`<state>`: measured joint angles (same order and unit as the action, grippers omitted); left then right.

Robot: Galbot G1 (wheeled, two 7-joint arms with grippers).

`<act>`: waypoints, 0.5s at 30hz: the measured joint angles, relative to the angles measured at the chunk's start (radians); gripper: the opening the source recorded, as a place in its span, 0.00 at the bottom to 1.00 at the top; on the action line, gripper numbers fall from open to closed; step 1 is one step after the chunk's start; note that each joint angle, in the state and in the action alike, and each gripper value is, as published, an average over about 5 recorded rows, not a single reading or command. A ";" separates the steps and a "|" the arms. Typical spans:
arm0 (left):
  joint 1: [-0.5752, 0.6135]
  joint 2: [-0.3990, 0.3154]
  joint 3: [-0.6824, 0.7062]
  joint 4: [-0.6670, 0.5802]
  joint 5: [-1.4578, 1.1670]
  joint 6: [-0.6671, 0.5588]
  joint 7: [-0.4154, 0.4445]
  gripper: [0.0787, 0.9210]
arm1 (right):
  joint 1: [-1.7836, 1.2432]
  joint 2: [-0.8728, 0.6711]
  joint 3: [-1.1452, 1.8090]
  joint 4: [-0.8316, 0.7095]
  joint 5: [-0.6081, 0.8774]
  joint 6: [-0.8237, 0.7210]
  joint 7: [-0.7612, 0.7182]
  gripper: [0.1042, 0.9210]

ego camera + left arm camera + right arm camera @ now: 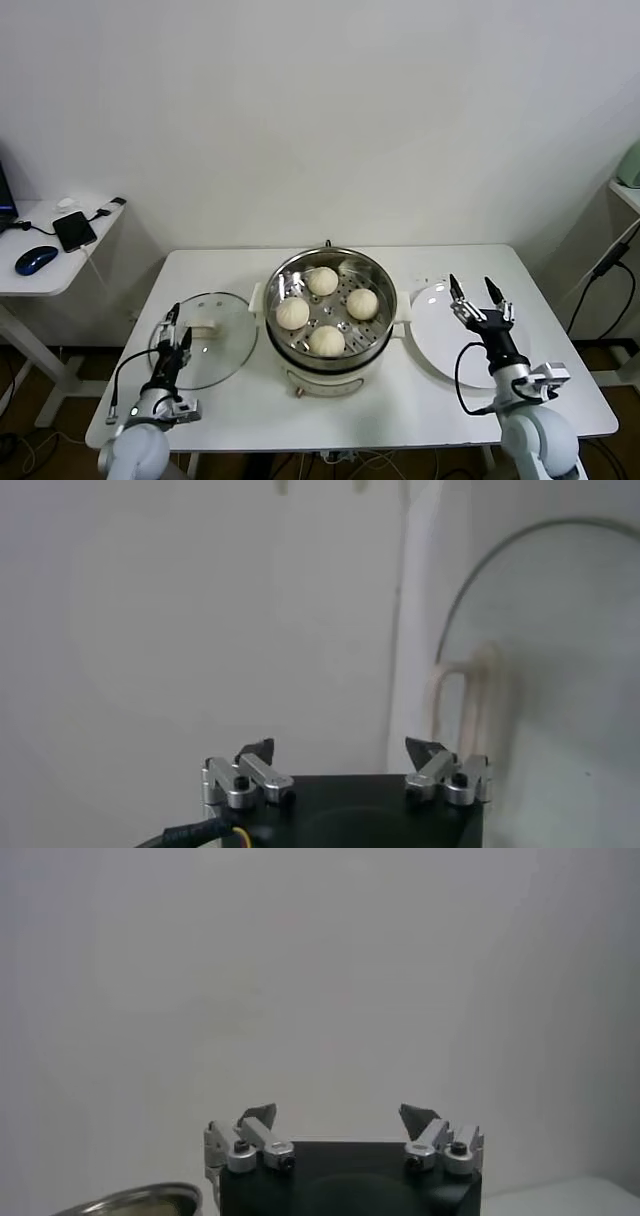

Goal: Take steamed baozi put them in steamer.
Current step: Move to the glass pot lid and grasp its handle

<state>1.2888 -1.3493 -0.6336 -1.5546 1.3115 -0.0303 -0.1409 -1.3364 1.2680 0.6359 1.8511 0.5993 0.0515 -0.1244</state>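
Note:
The steamer (372, 272), a shiny steel pot on a cream base, stands at the table's middle. Several cream-white baozi lie on its perforated tray, among them one at the back (322, 281), one at the left (292, 313) and one at the front (327, 340). My left gripper (178, 328) is open with nothing in it, raised over the glass lid to the steamer's left; the left wrist view shows its empty fingertips (339, 750). My right gripper (480, 296) is open and empty above the white plate; the right wrist view shows it (338, 1116) with the steamer's rim (130, 1199) at the edge.
A round glass lid (215, 350) lies flat left of the steamer. A flat white plate (440, 335) with nothing on it lies to the right. A side table (40, 270) at far left carries a mouse and a phone. Cables hang at the far right.

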 measured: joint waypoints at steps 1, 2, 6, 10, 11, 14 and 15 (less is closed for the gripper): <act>-0.004 0.002 0.004 0.011 0.012 0.003 -0.003 0.88 | -0.001 0.004 0.001 0.000 -0.002 0.001 0.001 0.88; -0.008 0.004 0.008 0.022 0.023 0.006 -0.006 0.88 | -0.003 0.007 0.002 0.000 -0.004 0.001 0.002 0.88; -0.022 0.014 0.025 0.058 0.056 0.012 -0.016 0.88 | -0.007 0.016 0.005 0.000 -0.008 0.003 0.005 0.88; -0.038 0.016 0.039 0.090 0.079 0.021 -0.026 0.88 | -0.012 0.022 0.009 0.000 -0.010 0.004 0.007 0.88; -0.041 0.016 0.042 0.096 0.083 0.023 -0.028 0.88 | -0.013 0.023 0.010 0.000 -0.010 0.005 0.007 0.88; -0.053 0.015 0.047 0.111 0.092 0.032 -0.032 0.88 | -0.018 0.026 0.013 -0.001 -0.011 0.007 0.008 0.88; -0.057 0.014 0.047 0.115 0.093 0.035 -0.033 0.88 | -0.020 0.026 0.014 -0.001 -0.011 0.007 0.008 0.88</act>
<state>1.2318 -1.3351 -0.5861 -1.4398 1.4047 0.0044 -0.1740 -1.3562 1.2945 0.6500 1.8498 0.5886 0.0590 -0.1167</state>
